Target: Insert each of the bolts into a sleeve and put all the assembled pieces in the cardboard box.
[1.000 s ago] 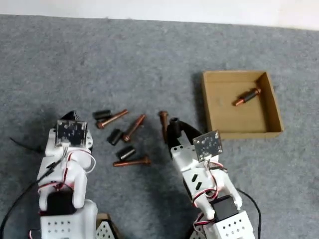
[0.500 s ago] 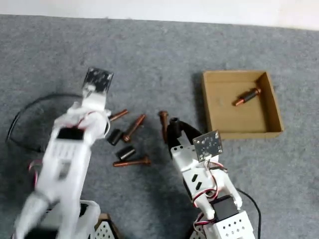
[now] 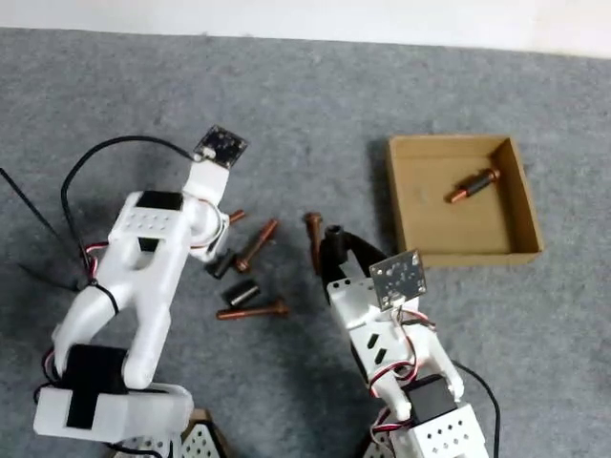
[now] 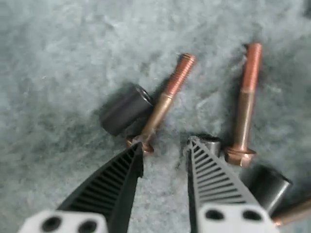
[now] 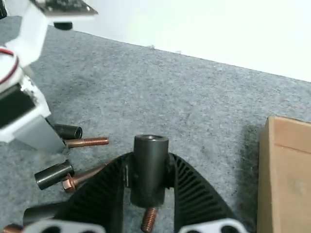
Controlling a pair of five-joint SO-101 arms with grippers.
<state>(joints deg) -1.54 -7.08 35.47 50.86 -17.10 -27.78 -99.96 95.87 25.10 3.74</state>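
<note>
Sleeve (image 5: 151, 145), dark, upright, pinched by right tool (image 5: 148, 170); left tool (image 4: 165, 145) spread near copper bolt (image 4: 165, 101).

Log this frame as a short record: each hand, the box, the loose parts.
left hand: open, low over the carpet, one tip beside the head of a bolt
right hand: shut on a black sleeve, held upright
cardboard box: one assembled piece inside
loose bolts: lying on the carpet between the arms
loose sleeves: lying among the bolts
</note>
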